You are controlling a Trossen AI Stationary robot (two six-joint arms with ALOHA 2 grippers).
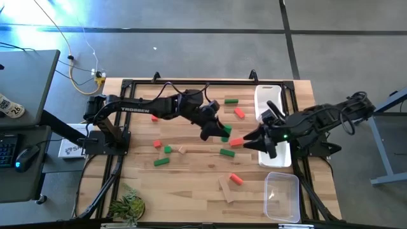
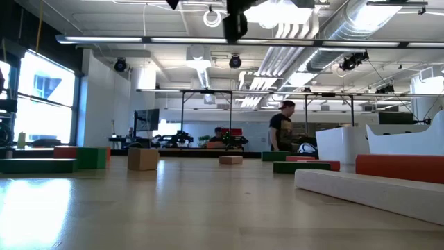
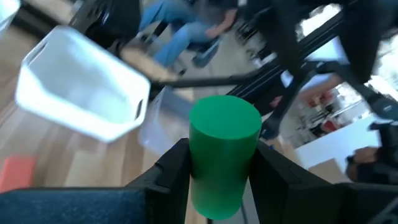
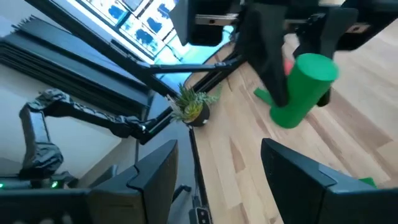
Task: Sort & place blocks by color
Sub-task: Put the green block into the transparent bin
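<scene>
My left gripper [image 1: 221, 131] hangs over the table's middle, shut on a green round block [image 3: 222, 155], which also shows in the right wrist view as a tilted green block [image 4: 303, 90]. Just to its right, my right gripper [image 1: 251, 140] stands open with nothing between its fingers [image 4: 158, 177]. Loose blocks lie flat on the wood: green [image 1: 231, 101], red [image 1: 240, 113], red [image 1: 157, 144], green [image 1: 161, 162], tan [image 1: 182, 150], red [image 1: 236, 179]. My left gripper pinches the green block's curved sides [image 3: 198, 163] between its two fingers, one finger on each side. One flat end [image 3: 225, 119] sticks out past the fingertips. The block is lifted clear of the table and hangs tilted [image 4: 292, 109].
A white tray [image 1: 267, 95] stands at the far right, partly under my right arm. A clear tray [image 1: 282, 196] sits at the near right. A small plant [image 1: 127, 205] is at the near left corner. A person [image 2: 281, 125] stands in the room beyond.
</scene>
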